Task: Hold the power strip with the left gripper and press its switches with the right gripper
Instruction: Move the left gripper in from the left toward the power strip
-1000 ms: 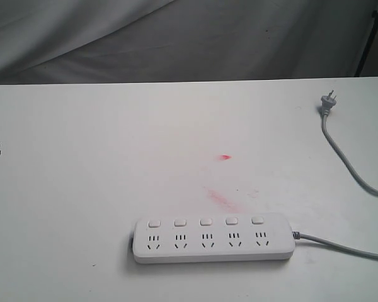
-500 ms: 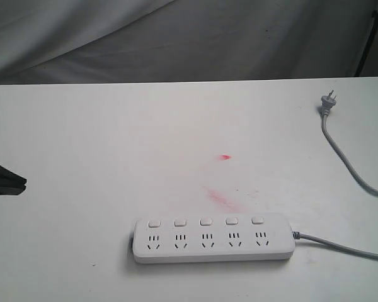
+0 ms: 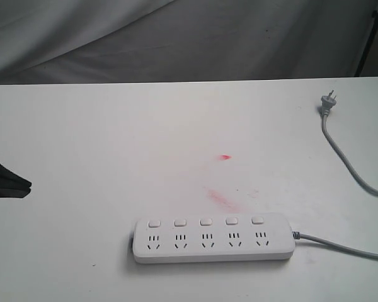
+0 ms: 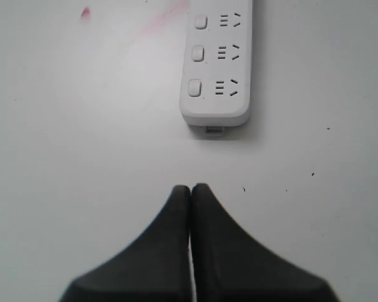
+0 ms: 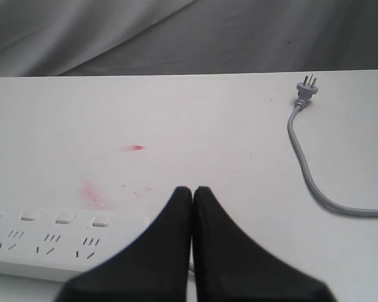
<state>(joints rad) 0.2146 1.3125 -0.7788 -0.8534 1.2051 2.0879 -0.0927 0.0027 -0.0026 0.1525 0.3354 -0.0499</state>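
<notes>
White counter (image 3: 113, 138), grey drape (image 3: 176, 38) behind; the power strip (image 3: 214, 239) lies flat ahead of the left gripper (image 4: 190, 189), clear of it. The right gripper (image 5: 193, 190) is likewise off it. Both grippers are closed tight, holding nothing. Step in hand: approach. Next, the left gripper must open and pin the strip before the switches (image 3: 205, 221) are pressed.

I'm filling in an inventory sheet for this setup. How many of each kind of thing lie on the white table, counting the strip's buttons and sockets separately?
Long white plastic power strip: 1
Small white rounded-square switches: 5
Sockets: 5
Grey plug: 1
Total: 12
</notes>
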